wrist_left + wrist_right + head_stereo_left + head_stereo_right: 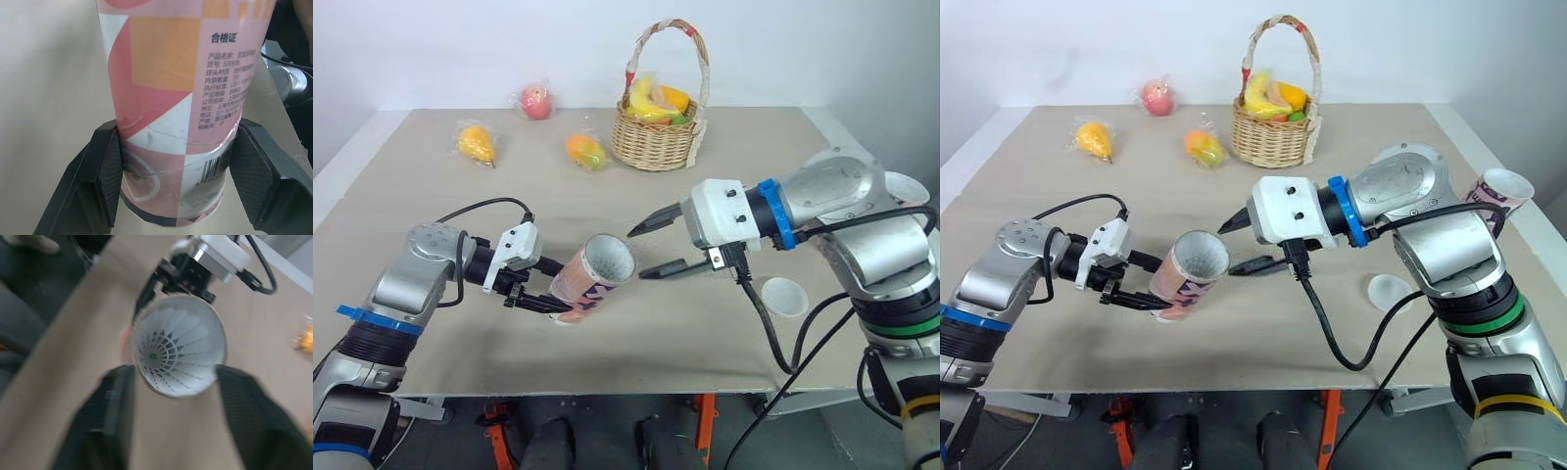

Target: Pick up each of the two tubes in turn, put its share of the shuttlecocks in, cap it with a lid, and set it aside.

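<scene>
Beige counter (431,196) below: left tool (556,288) clamps the pink tube (597,274) near its base, shuttlecock (168,352) nested inside; right tool (637,255) hangs spread wide at its mouth.

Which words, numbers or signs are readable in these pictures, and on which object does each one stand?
"合格证": heading of the printed label on the tube held by the left gripper.
"货号: S00606": a line below that heading; this reading is less sure.
The remaining label lines: too small to read.
Digits under the barcode: too small to read.
Print on the other tube: not readable.
</scene>
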### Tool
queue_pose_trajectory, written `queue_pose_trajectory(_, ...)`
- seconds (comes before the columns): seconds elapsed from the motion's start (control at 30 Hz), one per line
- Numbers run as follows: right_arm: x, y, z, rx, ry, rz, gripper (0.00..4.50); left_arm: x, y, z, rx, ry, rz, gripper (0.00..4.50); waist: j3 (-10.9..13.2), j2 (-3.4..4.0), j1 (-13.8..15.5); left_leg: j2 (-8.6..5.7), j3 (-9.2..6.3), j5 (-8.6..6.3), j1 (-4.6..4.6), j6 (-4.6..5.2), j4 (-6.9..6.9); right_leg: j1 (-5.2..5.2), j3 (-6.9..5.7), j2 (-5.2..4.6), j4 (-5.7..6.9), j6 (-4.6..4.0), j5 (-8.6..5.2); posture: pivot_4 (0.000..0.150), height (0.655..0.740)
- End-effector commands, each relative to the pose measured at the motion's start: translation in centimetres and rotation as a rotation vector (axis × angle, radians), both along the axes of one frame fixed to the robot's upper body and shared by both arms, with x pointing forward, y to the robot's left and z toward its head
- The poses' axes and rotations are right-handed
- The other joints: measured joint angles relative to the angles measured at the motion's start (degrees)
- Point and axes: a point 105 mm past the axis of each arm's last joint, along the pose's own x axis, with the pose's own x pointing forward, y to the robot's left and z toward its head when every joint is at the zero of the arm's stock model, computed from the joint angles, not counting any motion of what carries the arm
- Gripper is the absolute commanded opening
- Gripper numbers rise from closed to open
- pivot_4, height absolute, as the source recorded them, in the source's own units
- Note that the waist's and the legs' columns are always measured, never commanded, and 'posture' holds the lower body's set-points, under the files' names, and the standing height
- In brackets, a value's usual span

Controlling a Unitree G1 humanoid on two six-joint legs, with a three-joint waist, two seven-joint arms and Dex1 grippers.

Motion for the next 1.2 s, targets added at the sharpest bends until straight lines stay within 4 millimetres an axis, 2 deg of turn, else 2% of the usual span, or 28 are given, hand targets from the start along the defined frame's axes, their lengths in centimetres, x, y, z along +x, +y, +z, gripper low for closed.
queue_pose_trajectory(0.03, 0.9, -2.0, 1.8, 0.101, 0.039, -0.107, 3.60, 0.0, 0.0, 1.2, -0.020, -0.048, -0.013, 2.94, 0.0, 0.00, 0.0, -0.01, -0.01, 0.00, 0.00, 0.00, 0.00, 0.01, -0.01, -0.01, 0.00, -0.01, 0.00, 0.150, 0.7371)
queue_pose_trajectory(0.13, 5.2, -5.3, 0.8, 0.169, 0.061, -0.403, 3.60, 0.0, -0.1, 1.2, -0.023, -0.047, -0.013, 2.94, -0.1, -0.10, 0.0, -0.01, 0.00, 0.00, 0.02, 0.00, 0.03, 0.03, -0.01, -0.01, 0.00, 0.02, 0.01, 0.150, 0.7371)
queue_pose_trajectory(0.17, 7.4, -7.4, -0.3, 0.199, 0.080, -0.573, 3.60, -0.1, -0.1, 1.2, -0.024, -0.046, -0.012, 2.94, -0.1, -0.11, 0.0, 0.00, 0.00, 0.00, 0.04, 0.00, 0.06, 0.05, -0.03, 0.00, 0.00, 0.04, 0.01, 0.150, 0.7371)
queue_pose_trajectory(0.27, 11.1, -12.3, -3.1, 0.243, 0.107, -0.904, 3.60, -0.1, 0.0, 1.1, -0.023, -0.044, -0.011, 2.94, -0.1, -0.11, 0.0, -0.01, 0.04, 0.01, 0.04, 0.00, 0.11, 0.05, -0.01, -0.01, 0.00, 0.01, 0.04, 0.150, 0.7371)
queue_pose_trajectory(0.33, 12.4, -15.1, -5.0, 0.266, 0.119, -1.058, 3.60, -0.2, 0.1, 1.1, -0.022, -0.043, -0.011, 2.94, 0.0, -0.10, 0.0, -0.02, 0.10, 0.02, 0.03, 0.00, 0.10, 0.00, 0.07, -0.01, 0.00, 0.08, 0.09, 0.150, 0.7371)
queue_pose_trajectory(0.43, 13.5, -17.2, -6.5, 0.290, 0.109, -1.184, 3.60, -0.2, 0.1, 1.1, -0.019, -0.042, -0.012, 2.94, 0.0, -0.10, -0.2, -0.06, 0.09, 0.01, 0.03, 0.00, 0.01, -0.02, 0.14, 0.01, 0.00, 0.05, 0.08, 0.150, 0.7371)
queue_pose_trajectory(0.63, 15.4, -19.1, -7.6, 0.372, 0.086, -1.339, 3.60, -0.1, 0.1, 1.2, -0.019, -0.043, -0.008, 2.94, 0.0, -0.07, -0.3, -0.06, 0.06, 0.00, 0.05, 0.01, -0.14, -0.05, 0.18, 0.07, 0.00, -0.23, 0.15, 0.150, 0.7371)
queue_pose_trajectory(0.87, 17.9, -18.7, -7.9, 0.427, 0.102, -1.385, 3.60, -0.1, 0.2, 1.3, -0.021, -0.044, -0.001, 2.94, 0.0, -0.07, -0.4, -0.08, 0.07, 0.00, 0.06, 0.01, -0.08, -0.02, 0.20, 0.05, -0.01, -0.17, 0.19, 0.150, 0.7371)
queue_pose_trajectory(1.03, 18.9, -19.2, -8.5, 0.411, 0.087, -1.443, 3.60, -0.2, 0.3, 1.3, -0.023, -0.042, 0.006, 2.94, 0.0, -0.07, -0.4, -0.09, 0.08, 0.00, 0.05, 0.01, -0.11, -0.02, 0.20, 0.04, -0.01, -0.20, 0.18, 0.150, 0.7371)
queue_pose_trajectory(1.2, 19.8, -18.3, -8.4, 0.421, 0.085, -1.451, 3.60, -0.3, 0.4, 1.3, -0.023, -0.039, 0.010, 2.94, 0.0, -0.06, -0.5, -0.10, 0.07, 0.00, 0.05, 0.01, -0.15, -0.03, 0.21, 0.03, -0.02, -0.23, 0.17, 0.150, 0.7371)
